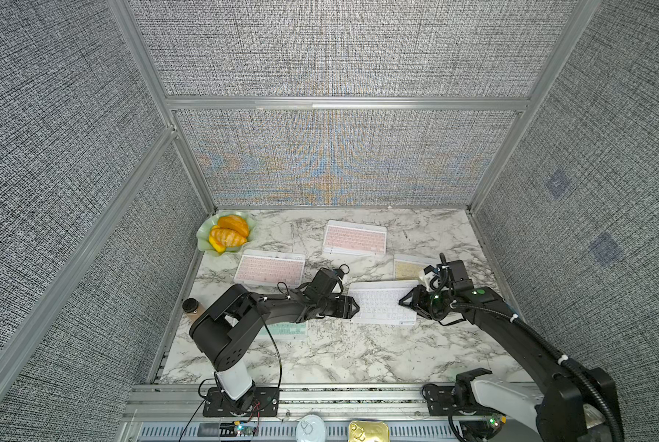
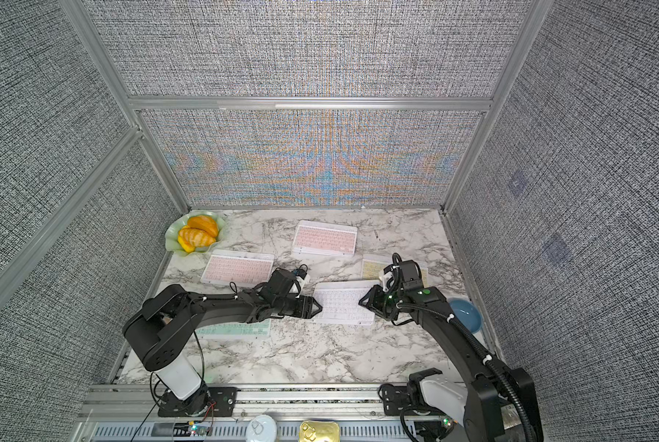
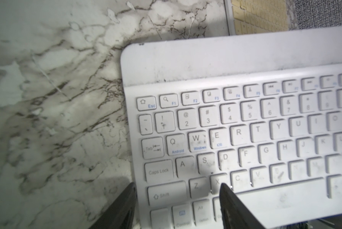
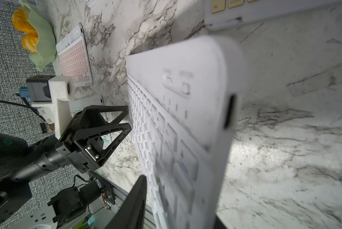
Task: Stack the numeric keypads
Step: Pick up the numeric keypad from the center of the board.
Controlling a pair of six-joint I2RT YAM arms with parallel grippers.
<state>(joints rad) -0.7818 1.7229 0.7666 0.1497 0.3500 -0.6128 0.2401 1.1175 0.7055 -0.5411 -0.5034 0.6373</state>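
Marble (image 1: 339, 356) open nearside; left fingers (image 3: 233, 210) open around white keypad (image 1: 381, 302) edge; right fingers (image 4: 134, 208) straddle opposite, grip unclear.

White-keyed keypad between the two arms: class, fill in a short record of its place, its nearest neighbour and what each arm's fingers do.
Item: thin rectangular white-framed keypad with white keys
Place: centre-right of the marble-patterned tabletop
Left gripper: fingers open around its short edge
Right gripper: fingers straddle the opposite edge; grip unclear
Nearest neighbour: thin yellow-keyed white-framed keypad, just beyond it, toward the back wall
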